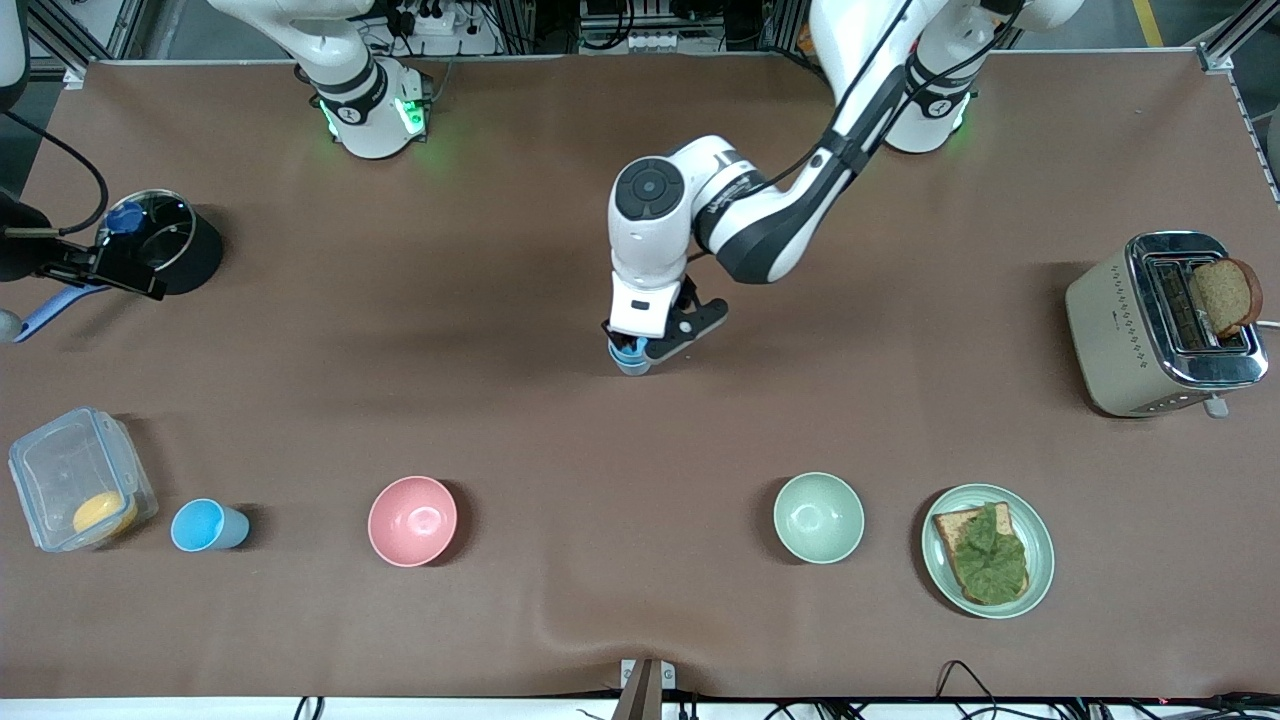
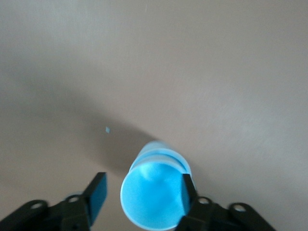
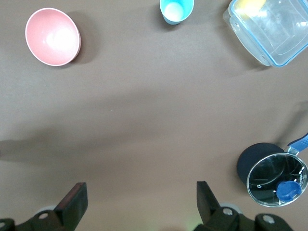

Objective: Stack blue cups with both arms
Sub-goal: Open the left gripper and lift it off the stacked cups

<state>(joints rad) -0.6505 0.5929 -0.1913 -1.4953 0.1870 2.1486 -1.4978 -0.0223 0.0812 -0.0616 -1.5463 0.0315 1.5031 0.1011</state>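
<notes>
Blue is what I'm tracking, and the nearest blue cup stands on the tabletop in the front row, toward the right arm's end. It sits between a clear lidded box with something orange inside and a pink bowl, and touches neither. Along the same row toward the left arm's end I see a pale green bowl. Just past it is a green plate carrying a slice of toast topped with a leaf.

Farther back, about mid-table, two more blue cups stand upright, one inside the other, mouth up. My left hand is down at them, reaching in from the left arm's base. In the left wrist view the hand is spread. One finger stands clear of the upper cup's wall with tabletop showing between. The other is at the cup's rim, and I cannot tell whether it sits inside or outside the wall. The stacked cups and the nearest one are well apart.

Farther still, a toaster with a bread slice sticking out stands at the left arm's end. A black pot with a glass lid stands at the right arm's end. My right hand waits up over the tabletop beside that pot, spread wide and holding nothing.
</notes>
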